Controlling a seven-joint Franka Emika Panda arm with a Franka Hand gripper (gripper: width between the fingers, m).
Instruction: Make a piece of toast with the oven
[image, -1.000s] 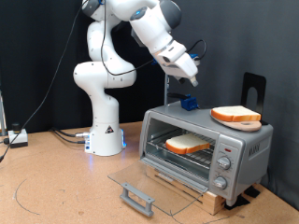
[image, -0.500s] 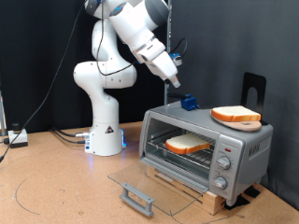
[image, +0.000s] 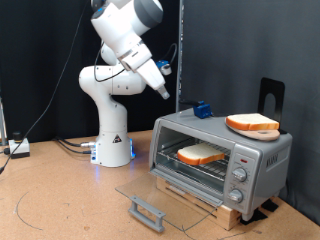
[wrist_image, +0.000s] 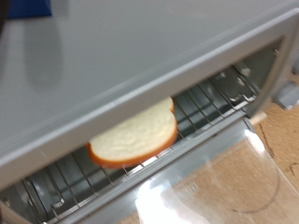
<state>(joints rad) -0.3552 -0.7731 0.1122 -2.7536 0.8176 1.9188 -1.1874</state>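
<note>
The silver-grey oven (image: 262, 157) stands at the exterior view's right with its glass door (image: 160, 192) folded down open. One piece of toast (image: 201, 154) lies on the wire rack inside. It also shows in the wrist view (wrist_image: 133, 134), under the oven's grey top (wrist_image: 140, 47). A second alike slice (image: 252, 124) lies on the oven's roof. My gripper (image: 162, 90) hangs in the air, above and to the exterior view's left of the oven, with nothing seen between its fingers. The fingers do not show in the wrist view.
A small blue object (image: 203, 110) sits on the oven's roof at its back left. The white robot base (image: 112, 140) stands behind on the brown table. A black bracket (image: 270, 95) rises behind the oven. Cables (image: 70, 146) run to the left.
The arm has swung to the exterior view's left, away from the oven's roof. The two slices and the open door have not moved.
</note>
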